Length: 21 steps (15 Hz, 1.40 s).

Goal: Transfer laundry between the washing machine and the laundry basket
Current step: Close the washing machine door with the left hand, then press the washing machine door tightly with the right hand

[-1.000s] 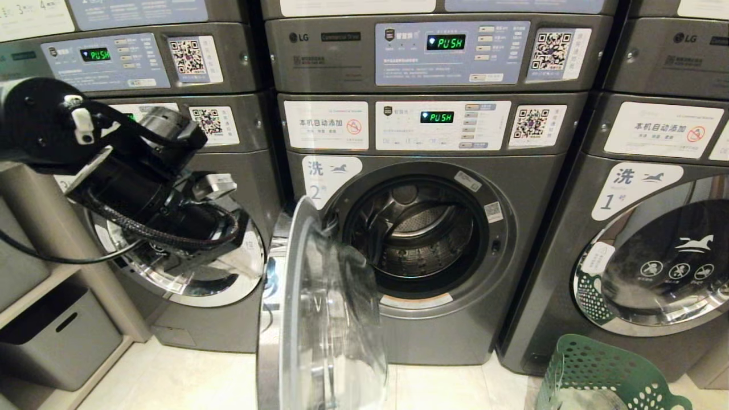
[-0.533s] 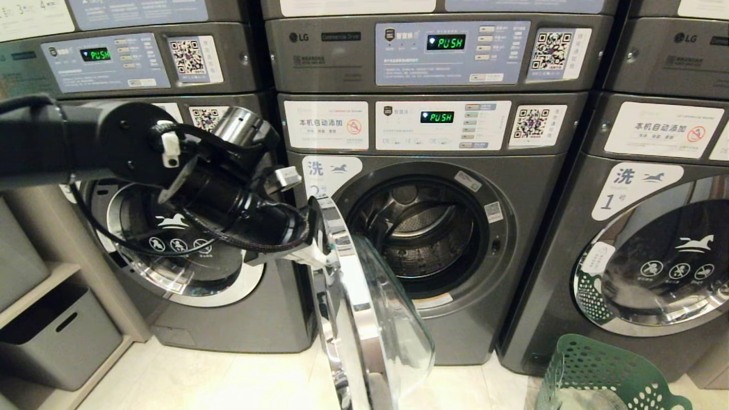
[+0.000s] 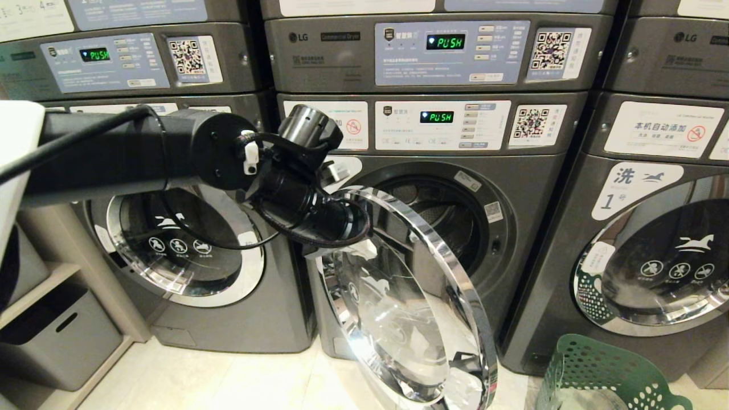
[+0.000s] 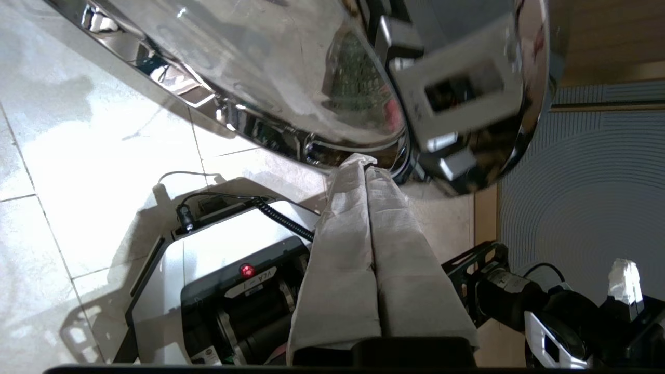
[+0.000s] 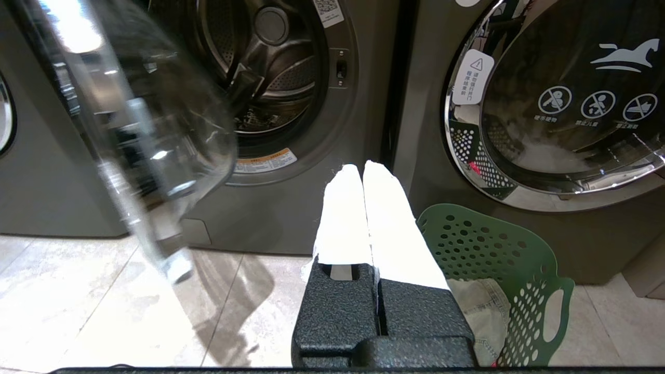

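Note:
The washing machine [image 3: 512, 188] numbered 2 stands in the middle, its drum [image 5: 260, 67] showing no clothes. Its round chrome-rimmed door [image 3: 410, 296] hangs half swung across the opening. My left arm [image 3: 307, 210] reaches in from the left to the door's upper edge. My left gripper [image 4: 363, 161] is shut, with its wrapped fingertips against the chrome rim [image 4: 358, 148]. The green laundry basket [image 3: 603, 370] sits on the floor at the lower right. It holds a grey-green piece of laundry [image 5: 483, 311]. My right gripper [image 5: 362, 169] hangs low beside the basket [image 5: 493, 249], shut and empty.
Like washers flank the middle one, number 1 [image 3: 655, 256] on the right and another [image 3: 182, 250] on the left, both with doors closed. A grey bin [image 3: 57, 336] sits on a low shelf at far left. My own base [image 4: 234, 270] is below the left gripper.
The left arm has swept to the right, and the door has swung with it from wide open to about half closed over the drum opening. The basket has not moved.

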### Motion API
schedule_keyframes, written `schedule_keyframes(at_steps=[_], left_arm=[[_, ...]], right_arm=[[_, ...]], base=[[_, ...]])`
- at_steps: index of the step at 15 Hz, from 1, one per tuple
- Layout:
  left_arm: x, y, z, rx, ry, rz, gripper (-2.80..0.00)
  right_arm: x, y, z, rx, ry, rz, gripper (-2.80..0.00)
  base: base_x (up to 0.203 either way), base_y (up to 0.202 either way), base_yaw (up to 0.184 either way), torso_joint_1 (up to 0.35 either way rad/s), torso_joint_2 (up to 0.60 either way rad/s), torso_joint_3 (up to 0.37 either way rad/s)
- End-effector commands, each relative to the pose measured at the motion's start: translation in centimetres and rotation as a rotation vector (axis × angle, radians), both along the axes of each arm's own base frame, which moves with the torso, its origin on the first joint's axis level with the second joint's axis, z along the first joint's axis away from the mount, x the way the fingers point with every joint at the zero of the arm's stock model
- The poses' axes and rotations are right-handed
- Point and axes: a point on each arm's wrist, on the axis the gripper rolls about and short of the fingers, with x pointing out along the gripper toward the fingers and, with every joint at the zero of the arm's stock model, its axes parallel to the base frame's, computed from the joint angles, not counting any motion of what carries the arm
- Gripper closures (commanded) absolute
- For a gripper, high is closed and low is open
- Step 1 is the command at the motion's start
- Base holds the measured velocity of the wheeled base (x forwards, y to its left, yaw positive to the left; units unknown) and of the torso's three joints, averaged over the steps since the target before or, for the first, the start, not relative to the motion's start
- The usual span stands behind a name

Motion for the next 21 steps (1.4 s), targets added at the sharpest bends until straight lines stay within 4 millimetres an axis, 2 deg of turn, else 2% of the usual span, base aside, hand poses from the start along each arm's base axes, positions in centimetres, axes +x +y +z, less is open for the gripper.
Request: schedule_keyframes(at_steps=[1, 3, 5, 7, 9, 12, 15, 18, 21], left_arm=[[-1.2, 0.6, 2.1, -0.021, -0.047, 0.019, 0.00], [-3.3, 2.2, 5.5, -0.065, -0.121, 0.074, 0.00], [-6.1, 4.6, 9.0, -0.099, -0.216, 0.161, 0.00], [-9.6, 7.4, 11.6, -0.110, -0.313, 0.261, 0.00], [-13.6, 10.9, 12.5, -0.084, -0.388, 0.376, 0.00], [-18.9, 17.1, 11.3, -0.035, -0.451, 0.596, 0.00], [-25.0, 22.0, 8.9, 0.019, -0.502, 0.875, 0.00], [-29.9, 23.7, 6.3, 0.100, -0.515, 1.132, 0.00], [-33.6, 23.8, 2.9, 0.166, -0.521, 1.147, 0.00]], right_arm=[[-0.1, 0.0, 0.2, -0.001, 0.001, 0.003, 0.00], [-0.6, 0.0, 2.3, -0.003, -0.003, 0.005, 0.00], [-0.2, 0.0, 5.8, 0.013, 0.095, 0.023, 0.00], [2.6, 0.2, 9.4, 0.085, 0.261, 0.079, 0.00], [7.4, 0.4, 11.6, 0.166, 0.463, 0.138, 0.00], [15.0, 0.9, 11.3, 0.246, 0.701, 0.210, 0.00], [22.3, 2.2, 8.8, 0.272, 0.776, 0.281, 0.00], [26.1, 3.3, 5.9, 0.279, 0.817, 0.318, 0.00], [28.3, 3.8, 3.8, 0.279, 0.820, 0.329, 0.00]], base=[[0.000, 0.000, 0.000, 0.000, 0.00, 0.000], [0.000, 0.000, 0.000, 0.000, 0.00, 0.000], [0.000, 0.000, 0.000, 0.000, 0.00, 0.000], [0.000, 0.000, 0.000, 0.000, 0.00, 0.000], [0.000, 0.000, 0.000, 0.000, 0.00, 0.000], [0.000, 0.000, 0.000, 0.000, 0.00, 0.000], [0.000, 0.000, 0.000, 0.000, 0.00, 0.000], [0.000, 0.000, 0.000, 0.000, 0.00, 0.000], [0.000, 0.000, 0.000, 0.000, 0.00, 0.000]])
